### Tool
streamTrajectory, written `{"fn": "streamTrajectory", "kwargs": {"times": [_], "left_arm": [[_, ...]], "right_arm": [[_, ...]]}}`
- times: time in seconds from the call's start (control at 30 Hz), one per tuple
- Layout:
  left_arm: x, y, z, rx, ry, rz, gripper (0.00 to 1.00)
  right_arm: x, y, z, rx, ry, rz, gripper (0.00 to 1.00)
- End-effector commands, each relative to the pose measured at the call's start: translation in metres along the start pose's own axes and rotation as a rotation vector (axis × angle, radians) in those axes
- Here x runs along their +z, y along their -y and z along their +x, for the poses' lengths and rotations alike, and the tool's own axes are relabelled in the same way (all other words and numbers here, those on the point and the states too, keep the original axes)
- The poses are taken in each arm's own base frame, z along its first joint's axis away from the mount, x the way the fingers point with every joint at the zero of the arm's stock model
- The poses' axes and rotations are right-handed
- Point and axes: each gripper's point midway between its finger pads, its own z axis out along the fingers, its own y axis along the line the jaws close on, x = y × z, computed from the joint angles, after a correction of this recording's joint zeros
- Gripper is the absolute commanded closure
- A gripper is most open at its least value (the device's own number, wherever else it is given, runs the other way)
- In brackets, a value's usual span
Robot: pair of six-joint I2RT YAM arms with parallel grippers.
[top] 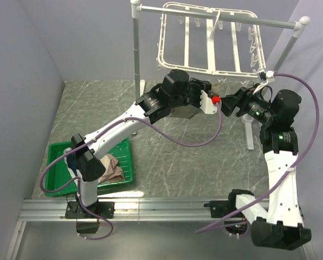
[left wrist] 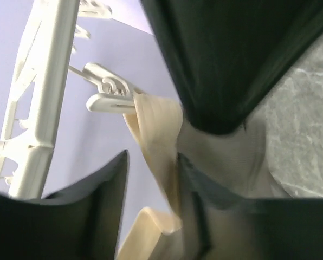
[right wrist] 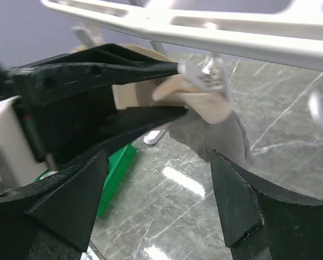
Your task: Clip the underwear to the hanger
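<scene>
The underwear (left wrist: pixel 156 135), taupe with a beige waistband, hangs from a white clip (left wrist: pixel 110 93) of the hanger (top: pixel 187 40) at its lower edge. In the right wrist view the grey fabric (right wrist: pixel 218 135) droops below the clip (right wrist: pixel 207 76) and the hanger bar (right wrist: pixel 205 30). My left gripper (left wrist: pixel 150 179) is open around the waistband, which lies against the right finger with a gap to the left finger. My right gripper (right wrist: pixel 159 189) is wide open and empty, just below and facing the left gripper's fingers (right wrist: pixel 96 73). In the top view both grippers (top: pixel 222 89) (top: pixel 230 104) meet under the hanger, hiding the underwear.
A green tray (top: pixel 58 157) at the near left holds a pinkish-beige garment (top: pixel 111 168). The white pole rack (top: pixel 136 49) carries the hanger; one rack leg (top: pixel 251 135) stands beside the right arm. Purple walls close in the left and back.
</scene>
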Motion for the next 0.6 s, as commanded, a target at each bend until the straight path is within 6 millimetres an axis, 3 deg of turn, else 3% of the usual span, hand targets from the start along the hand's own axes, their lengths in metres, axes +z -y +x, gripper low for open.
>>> {"fn": "streamTrajectory", "kwargs": {"times": [0.0,0.03,0.2,0.4,0.5,0.57], "left_arm": [[-0.026,-0.022,-0.026,0.006,0.056,-0.052,0.50],[-0.027,-0.021,-0.026,0.003,0.055,-0.050,0.43],[-0.040,-0.014,-0.030,-0.033,0.043,-0.025,0.37],[-0.061,0.020,-0.041,-0.153,0.034,0.072,0.27],[-0.076,0.035,-0.048,-0.255,0.028,0.124,0.16],[-0.089,0.037,-0.056,-0.336,0.035,0.132,0.14]], "right_arm": [[-0.016,-0.017,-0.013,-0.074,0.032,-0.009,0.17],[-0.018,-0.017,-0.013,-0.079,0.032,-0.005,0.16],[-0.021,-0.014,-0.006,-0.069,0.011,0.005,0.13],[-0.028,-0.018,-0.008,-0.092,0.011,0.000,0.11],[-0.032,-0.022,-0.008,-0.108,0.003,-0.004,0.11],[-0.036,-0.026,-0.010,-0.122,0.004,-0.002,0.11]]}}
